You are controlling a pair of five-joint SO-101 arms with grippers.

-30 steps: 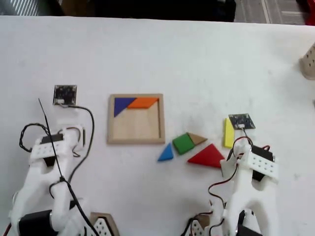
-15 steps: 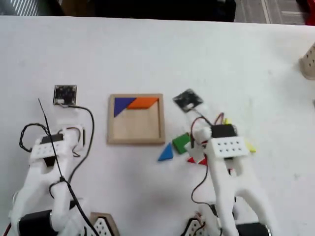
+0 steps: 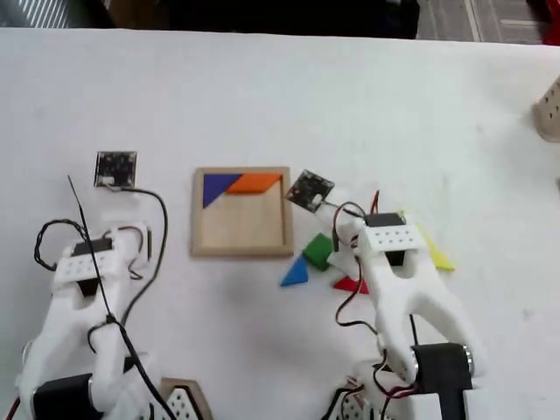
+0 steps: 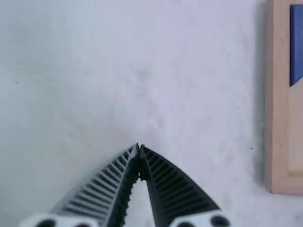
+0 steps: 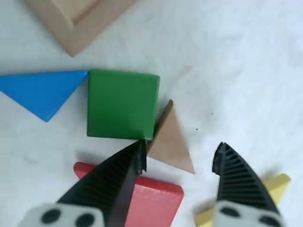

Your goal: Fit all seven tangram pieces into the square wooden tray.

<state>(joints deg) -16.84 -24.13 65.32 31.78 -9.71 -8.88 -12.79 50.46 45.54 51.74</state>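
My right gripper (image 5: 180,153) hangs with its jaws wide, straddling the brown triangle (image 5: 169,139), which lies on the table (image 4: 94,71) near a corner of the tray (image 3: 242,250), and this is where I expect trouble. The brown triangle is packed in: one edge touches the green square (image 5: 123,104), and the red triangle (image 5: 147,194) lies just beside it. One finger (image 5: 128,175) sits over the seam where green, brown and red meet. If I drop straight down, it may land on the red or green piece instead of the table, and the close would then ride over the brown triangle or catch the green square with it. The other finger has bare table under it, with the yellow piece (image 5: 279,184) near, so a skewed squeeze could shove the brown triangle that way. Any nudge to green would also push the blue triangle (image 5: 42,92), which meets it corner to corner. My left gripper (image 4: 138,151) is pinched together on nothing, over bare table beside the tray. The tray has only the purple triangle (image 3: 219,185) and the orange piece (image 3: 256,182) in it, along its far edge.
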